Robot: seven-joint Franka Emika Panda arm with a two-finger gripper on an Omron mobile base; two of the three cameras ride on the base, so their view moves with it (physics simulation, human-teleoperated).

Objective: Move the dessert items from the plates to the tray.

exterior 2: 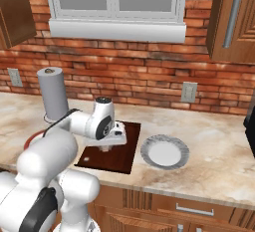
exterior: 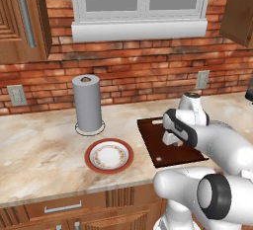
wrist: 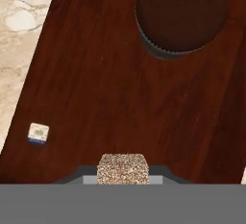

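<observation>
In the hand view a dark brown, round cupcake-like dessert (wrist: 181, 14) sits on the dark reddish-brown wooden tray (wrist: 96, 74). My gripper (wrist: 123, 176) hangs just above the tray, shut on the smaller pale tan speckled piece (wrist: 123, 167). From the base views the gripper (exterior: 171, 138) (exterior 2: 106, 145) is low over the tray (exterior: 157, 147) (exterior 2: 123, 155). The red-rimmed plate (exterior: 108, 156) lies left of the tray with nothing on it. Right of the tray, the plain pale plate (exterior 2: 164, 153) also holds nothing.
A small white cube (wrist: 38, 133) (exterior: 158, 160) lies near the tray's front corner. A grey cylinder (exterior: 88, 103) (exterior 2: 53, 92) stands upright behind the red-rimmed plate. The brick wall runs along the back of the marble counter (exterior: 44, 147).
</observation>
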